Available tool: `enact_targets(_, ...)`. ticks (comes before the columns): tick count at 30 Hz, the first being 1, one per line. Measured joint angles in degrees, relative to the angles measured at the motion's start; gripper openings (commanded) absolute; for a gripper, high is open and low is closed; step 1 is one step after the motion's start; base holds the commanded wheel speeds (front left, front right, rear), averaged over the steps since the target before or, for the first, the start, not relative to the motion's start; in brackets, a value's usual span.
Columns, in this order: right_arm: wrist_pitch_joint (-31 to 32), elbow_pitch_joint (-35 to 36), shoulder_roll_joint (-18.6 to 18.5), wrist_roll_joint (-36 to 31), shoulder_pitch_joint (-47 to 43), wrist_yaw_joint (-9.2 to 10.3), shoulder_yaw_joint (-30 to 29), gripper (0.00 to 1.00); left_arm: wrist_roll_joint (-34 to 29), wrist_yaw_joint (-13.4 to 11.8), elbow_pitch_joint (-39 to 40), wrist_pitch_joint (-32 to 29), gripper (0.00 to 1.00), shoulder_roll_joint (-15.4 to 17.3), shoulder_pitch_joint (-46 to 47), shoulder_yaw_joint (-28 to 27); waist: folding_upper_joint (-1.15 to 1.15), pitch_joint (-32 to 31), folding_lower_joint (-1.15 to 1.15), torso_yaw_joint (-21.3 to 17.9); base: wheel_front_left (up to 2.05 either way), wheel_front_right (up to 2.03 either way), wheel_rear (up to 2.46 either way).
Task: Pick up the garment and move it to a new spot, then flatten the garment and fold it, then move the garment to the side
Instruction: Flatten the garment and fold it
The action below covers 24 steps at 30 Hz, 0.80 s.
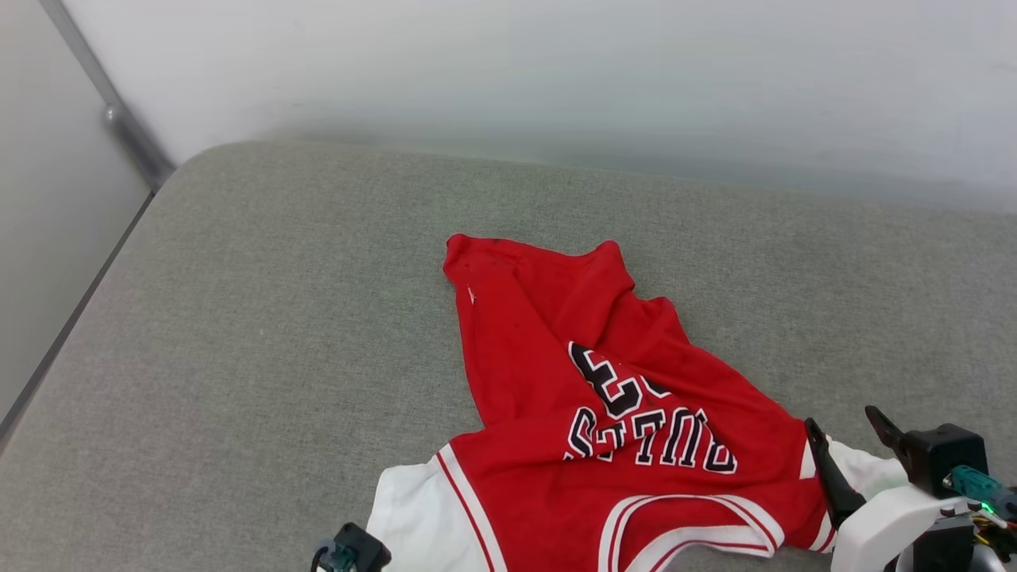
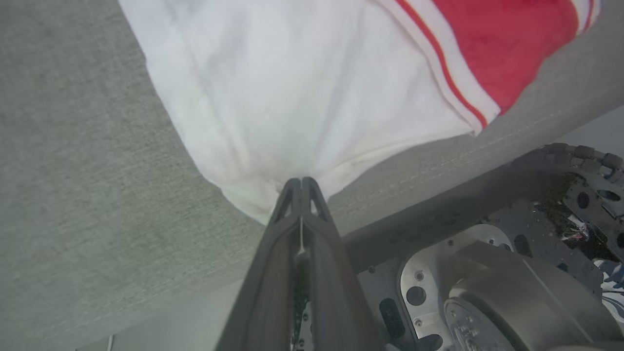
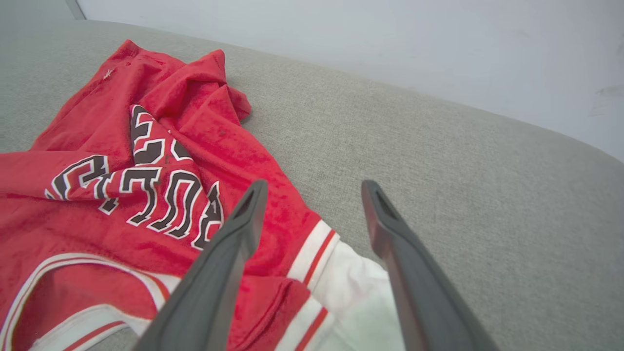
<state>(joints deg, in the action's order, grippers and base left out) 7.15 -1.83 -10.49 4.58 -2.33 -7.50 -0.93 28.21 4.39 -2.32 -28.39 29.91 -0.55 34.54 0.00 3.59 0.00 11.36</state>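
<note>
Left gripper (image 2: 301,184) pinches garment (image 1: 540,373), white corner; right gripper (image 3: 316,190) wide, seemingly hovering; near edge cropped.

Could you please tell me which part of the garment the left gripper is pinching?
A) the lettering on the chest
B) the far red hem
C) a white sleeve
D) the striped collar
C: in the left wrist view the left gripper is shut, its tips pinching the edge of the white sleeve of the garment.
</note>
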Motion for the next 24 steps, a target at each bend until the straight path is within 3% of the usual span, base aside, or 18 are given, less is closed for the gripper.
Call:
enact_targets(5, 0.3, -0.4, 0.0, 0.0, -0.3, 0.0, 0.2, 1.0, -0.5, 0.1, -3.4, 2.0, 0.0, -0.5, 1.5, -0.3, 0.0, -0.7, 0.0, -0.7, 0.0, 0.0, 0.0)
enact_targets(6, 0.3, -0.5, 0.1, 0.0, -0.4, 0.0, 0.3, 1.0, -0.8, -0.3, -3.7, 2.6, 1.0, -0.5, 1.8, -0.4, 0.0, -0.9, 0.0, -0.8, 0.0, 0.0, 0.0)
enact_targets(11, 1.4, 0.0, -0.6, 0.3, -0.7, 0.0, 0.7, 1.0, -1.6, -3.3, -2.4, 9.7, 1.0, -1.6, 3.4, -3.9, 0.0, -1.6, 0.0, -0.9, 0.0, 0.0, 0.0)
enact_targets(15, 4.5, 2.1, -3.3, 1.5, -0.1, 0.0, 3.4, 1.0, -3.1, -6.6, 0.5, 18.0, 1.0, -3.1, 4.8, -7.3, 0.0, -1.6, 0.0, -0.5, 0.0, 0.0, 0.0)
enact_targets(24, 24.6, 5.5, -14.2, 11.8, 11.5, 0.0, 19.0, 1.0, -6.9, -10.2, 3.2, 35.6, 1.0, -7.5, 7.1, -9.7, 0.0, 1.2, 0.0, 1.8, 0.0, 0.0, 0.0)
